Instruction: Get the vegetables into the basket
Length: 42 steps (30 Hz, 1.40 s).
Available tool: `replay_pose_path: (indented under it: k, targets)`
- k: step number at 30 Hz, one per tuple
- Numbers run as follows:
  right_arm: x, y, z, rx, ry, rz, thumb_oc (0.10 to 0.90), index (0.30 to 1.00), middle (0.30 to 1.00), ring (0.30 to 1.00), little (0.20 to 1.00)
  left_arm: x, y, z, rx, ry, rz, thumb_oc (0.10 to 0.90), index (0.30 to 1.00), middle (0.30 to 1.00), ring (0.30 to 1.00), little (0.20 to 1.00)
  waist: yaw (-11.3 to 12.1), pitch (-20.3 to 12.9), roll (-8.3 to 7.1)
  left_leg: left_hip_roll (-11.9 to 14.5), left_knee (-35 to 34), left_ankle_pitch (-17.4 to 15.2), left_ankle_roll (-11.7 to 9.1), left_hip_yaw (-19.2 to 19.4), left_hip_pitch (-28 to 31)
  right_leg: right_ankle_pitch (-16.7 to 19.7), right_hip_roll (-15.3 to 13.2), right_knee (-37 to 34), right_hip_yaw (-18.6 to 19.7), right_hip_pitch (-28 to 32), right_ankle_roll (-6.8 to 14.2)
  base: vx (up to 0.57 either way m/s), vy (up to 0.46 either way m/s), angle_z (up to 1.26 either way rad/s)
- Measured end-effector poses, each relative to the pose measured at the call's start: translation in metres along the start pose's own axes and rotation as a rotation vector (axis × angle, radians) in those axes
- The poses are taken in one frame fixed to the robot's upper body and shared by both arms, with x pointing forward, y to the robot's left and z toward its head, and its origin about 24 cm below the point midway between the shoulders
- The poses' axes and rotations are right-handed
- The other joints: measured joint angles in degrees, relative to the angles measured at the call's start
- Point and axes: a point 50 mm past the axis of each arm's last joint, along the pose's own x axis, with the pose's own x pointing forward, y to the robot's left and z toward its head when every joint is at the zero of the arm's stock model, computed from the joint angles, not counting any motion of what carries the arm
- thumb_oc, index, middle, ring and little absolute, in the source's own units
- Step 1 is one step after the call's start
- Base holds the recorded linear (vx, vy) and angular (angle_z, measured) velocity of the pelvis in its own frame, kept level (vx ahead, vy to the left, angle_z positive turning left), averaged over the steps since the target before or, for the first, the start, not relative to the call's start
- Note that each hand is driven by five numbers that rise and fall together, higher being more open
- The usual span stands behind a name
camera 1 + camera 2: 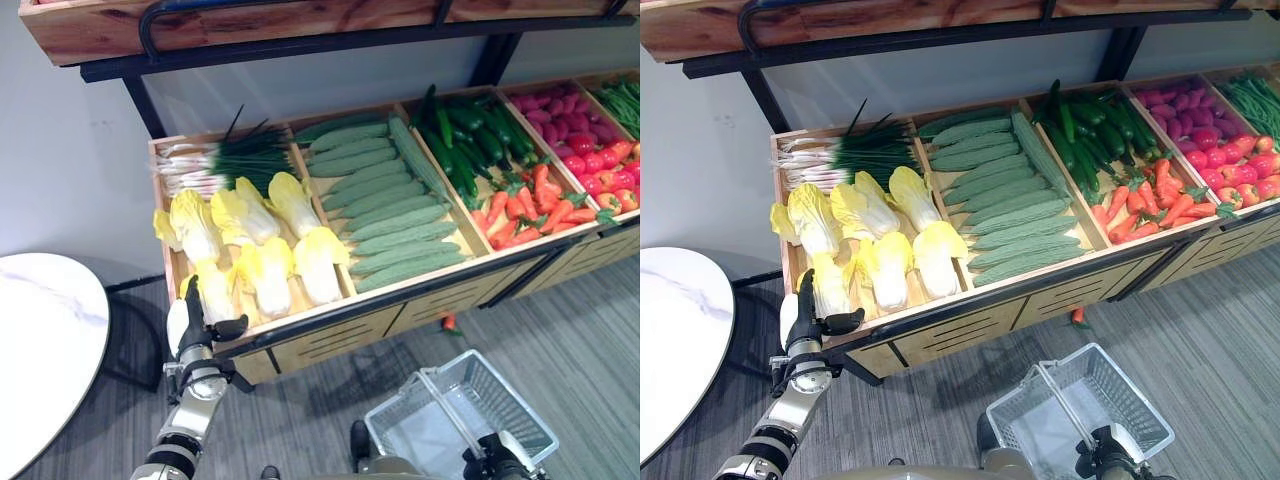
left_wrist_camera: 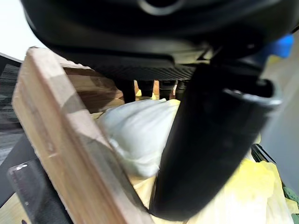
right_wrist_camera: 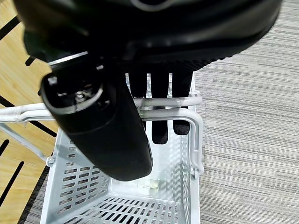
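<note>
Yellow-white cabbages (image 1: pixel 262 245) fill the leftmost wooden crate (image 1: pixel 160 200) of the sloping stand. My left hand (image 1: pixel 193 322) is at that crate's front edge, open, with its fingers reaching over the nearest cabbage (image 1: pixel 216 292) and its thumb (image 2: pixel 205 140) spread to the side. In the left wrist view this pale cabbage (image 2: pixel 135 133) lies just past the fingers, behind the crate's wooden rim (image 2: pixel 60 140). A white plastic basket (image 1: pixel 520 412) hangs low at the front right, with nothing in it. My right hand (image 3: pixel 154 116) is shut on the basket's handle (image 3: pixel 187 100).
Spring onions lie behind the cabbages; other crates hold pale cucumbers (image 1: pixel 385 205), dark cucumbers (image 1: pixel 465 140), carrots (image 1: pixel 520 210) and red vegetables (image 1: pixel 590 150). A round white table (image 1: pixel 40 350) stands at the left. An upper shelf (image 1: pixel 200 25) overhangs the stand. One carrot (image 1: pixel 450 322) lies on the floor.
</note>
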Motion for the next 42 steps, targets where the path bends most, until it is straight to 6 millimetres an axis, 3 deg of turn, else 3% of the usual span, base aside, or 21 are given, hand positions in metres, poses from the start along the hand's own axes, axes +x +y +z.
replay_pose_path:
  k: [8, 15, 17, 19, 22, 26, 30, 42]
  targets:
    - [-0.001, 0.001, -0.004, -0.007, 0.020, 0.004, 0.400, 0.300, 0.300, 0.300, 0.300, 0.006, 0.007, 0.004, -0.021, 0.009, 0.017, 0.400, 0.300, 0.300, 0.300, 0.300, 0.07, -0.43, -0.49, -0.07, 0.00, -0.02, 0.01, 0.00, 0.12, 0.05, -0.07, 0.00, 0.14, 0.03, 0.07, 0.00, 0.000, 0.00]
    - [-0.002, 0.003, -0.008, -0.010, 0.038, 0.011, 0.400, 0.300, 0.300, 0.300, 0.300, -0.008, 0.028, 0.059, -0.250, -0.216, 0.058, 0.400, 0.300, 0.300, 0.300, 0.300, 1.43, -0.06, -1.15, -0.11, -0.02, -0.02, 0.01, -0.32, -0.04, 0.30, -0.20, 0.01, -0.27, 0.10, -0.23, -0.02, 0.012, 0.02]
    - [-0.001, 0.003, -0.004, -0.003, 0.022, 0.009, 0.400, 0.300, 0.300, 0.300, 0.300, -0.015, 0.051, 0.089, -0.372, -0.390, 0.039, 0.400, 0.300, 0.300, 0.300, 0.300, 1.43, 0.31, -1.28, -0.10, -0.02, 0.00, -0.02, -0.48, -0.03, 0.09, -0.22, 0.00, -0.36, 0.17, 0.04, -0.03, 0.036, 0.03]
    - [-0.001, 0.003, -0.004, 0.000, 0.023, 0.015, 0.400, 0.300, 0.300, 0.300, 0.300, -0.019, 0.059, 0.098, -0.489, -0.457, -0.033, 0.400, 0.300, 0.300, 0.300, 0.300, 1.76, 0.44, -1.24, -0.12, -0.02, 0.01, -0.04, -0.58, 0.11, 0.07, -0.25, 0.00, -0.44, 0.32, 0.06, 0.00, 0.012, 0.02]
    - [-0.001, 0.004, -0.005, 0.006, 0.025, 0.039, 0.400, 0.300, 0.300, 0.300, 0.300, -0.023, 0.062, 0.096, -0.757, -0.440, -0.240, 0.400, 0.300, 0.300, 0.300, 0.300, 1.94, 0.77, -1.17, -0.21, -0.03, -0.02, 0.00, -0.74, 0.45, -0.06, -0.40, -0.01, -0.52, 0.68, 0.17, 0.00, 0.022, 0.00]
    - [-0.001, 0.005, -0.004, 0.011, 0.021, 0.063, 0.400, 0.300, 0.300, 0.300, 0.300, -0.032, 0.054, 0.077, -0.860, -0.365, -0.426, 0.400, 0.300, 0.300, 0.300, 0.300, 2.08, 1.21, -1.04, -0.32, -0.02, -0.02, 0.02, -0.78, 0.47, -0.05, -0.49, -0.01, -0.50, 0.68, 0.16, 0.00, 0.016, 0.00]
    - [-0.001, 0.006, -0.003, 0.014, 0.012, 0.082, 0.400, 0.300, 0.300, 0.300, 0.300, -0.040, 0.044, 0.070, -0.852, -0.325, -0.571, 0.400, 0.300, 0.300, 0.300, 0.300, 2.45, 1.26, -1.02, -0.43, -0.02, -0.03, 0.03, -0.81, 0.48, -0.03, -0.60, -0.01, -0.53, 0.71, 0.15, 0.00, 0.019, 0.00]
    - [0.000, 0.002, -0.003, 0.055, 0.010, 0.071, 0.400, 0.300, 0.300, 0.300, 0.300, -0.044, 0.035, 0.075, -0.850, -0.338, -0.704, 0.400, 0.300, 0.300, 0.300, 0.300, 2.35, 1.93, -1.34, -2.12, 0.02, -0.53, 0.98, 0.70, 2.08, 0.73, -1.58, 0.43, 1.56, 1.42, 1.06, -0.03, 0.104, -0.07]
